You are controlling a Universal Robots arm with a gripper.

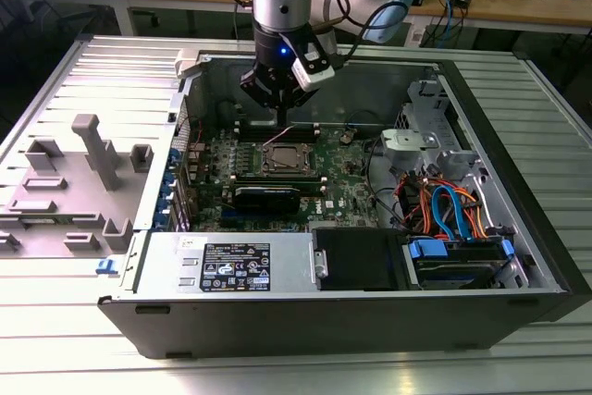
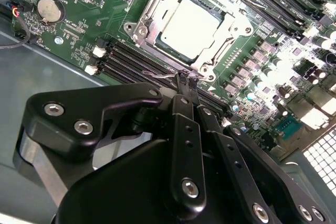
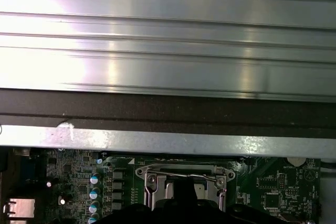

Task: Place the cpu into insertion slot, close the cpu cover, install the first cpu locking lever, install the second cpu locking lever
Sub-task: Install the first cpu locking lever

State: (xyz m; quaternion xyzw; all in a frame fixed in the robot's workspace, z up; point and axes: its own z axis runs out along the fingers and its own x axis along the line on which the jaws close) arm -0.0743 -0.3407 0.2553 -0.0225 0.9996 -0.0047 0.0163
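The cpu (image 2: 189, 24) lies flat in the insertion slot (image 1: 285, 160) on the green motherboard, its silver-grey top showing. The cpu cover (image 2: 144, 27) is down around it as a silvery frame. A thin wire locking lever (image 2: 163, 80) runs along the socket's edge nearest my gripper; in the first wrist view the lever (image 3: 181, 176) crosses the socket. My gripper (image 2: 187, 83) is shut, its two black fingers pressed together with the tips at that lever, right beside the socket. In the exterior view the gripper (image 1: 280, 120) hangs just behind the socket, inside the open computer case.
Long black memory slots (image 2: 136, 59) lie between gripper and socket, and more flank the far side. A coin battery (image 2: 48, 9) sits on the board. Orange and blue cables (image 1: 444, 205) and a drive bay fill the exterior view's right. Grey fixtures (image 1: 92, 150) stand outside the case.
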